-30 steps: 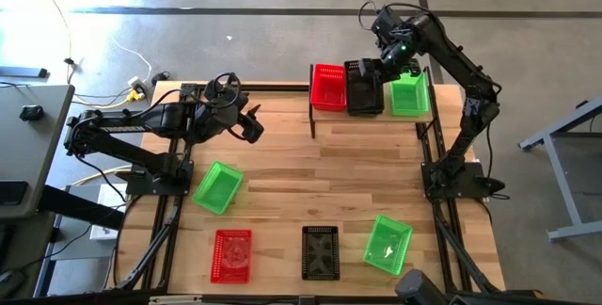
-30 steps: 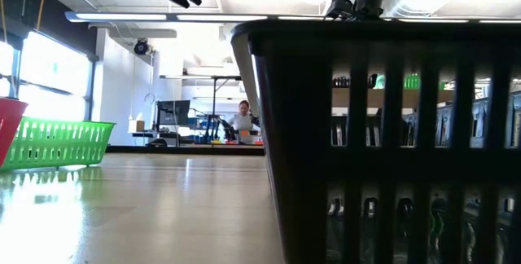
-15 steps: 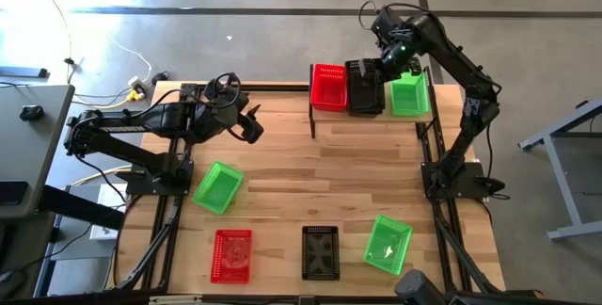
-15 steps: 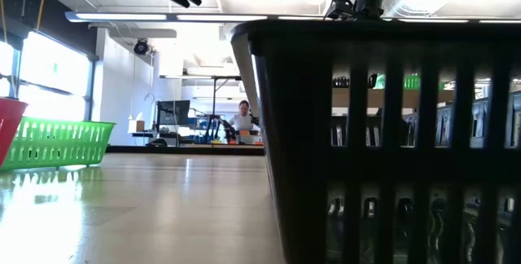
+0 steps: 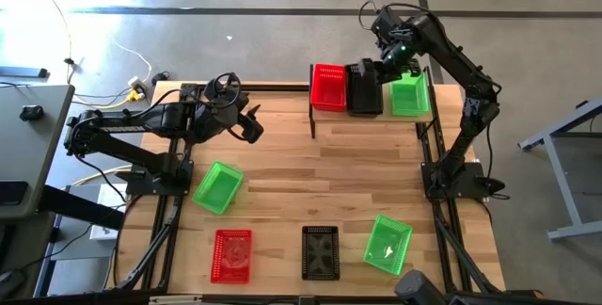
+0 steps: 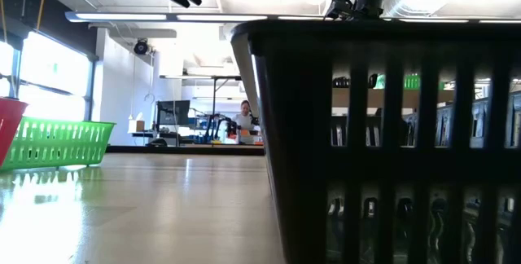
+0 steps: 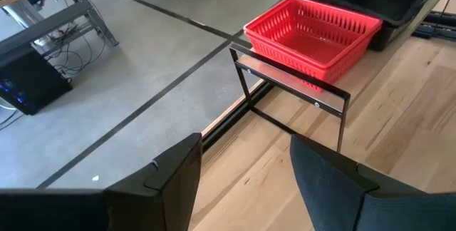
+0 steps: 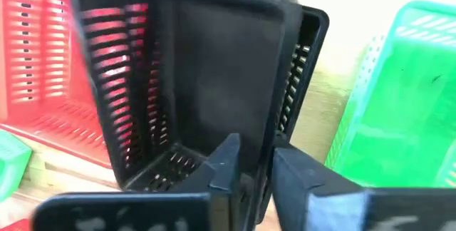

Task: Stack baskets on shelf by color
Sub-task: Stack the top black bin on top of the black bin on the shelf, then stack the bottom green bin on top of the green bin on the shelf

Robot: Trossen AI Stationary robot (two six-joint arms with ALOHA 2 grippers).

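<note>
The shelf [image 5: 369, 115] stands at the table's far edge with a red basket [image 5: 328, 87], a black basket [image 5: 366, 101] and a green basket [image 5: 409, 95] side by side on it. My right gripper [image 5: 374, 68] is over the black one, just opening to let go of a second black basket [image 8: 178, 81], which is tilted. My left gripper [image 5: 252, 127] hovers open above the table's left half, clear of everything. On the tabletop stand two green baskets [image 5: 217, 187] [image 5: 388, 244], one red [image 5: 232, 253] and one black [image 5: 320, 251]. My right gripper has the black basket's long side wall [image 8: 265, 127] between its two fingers, one finger [image 8: 226, 161] inside the basket and the other [image 8: 296, 175] outside. The fingers come from above, slanting down. The basket is tilted, over the black basket on the shelf; whether they touch I cannot tell.
Thin black posts [image 7: 244, 81] carry the shelf board above the tabletop. In the low view the near black basket [image 6: 391, 134] fills the right side. Bare wood lies in the table's middle [image 5: 320, 168]. A person shows far off in the room behind [image 6: 243, 117].
</note>
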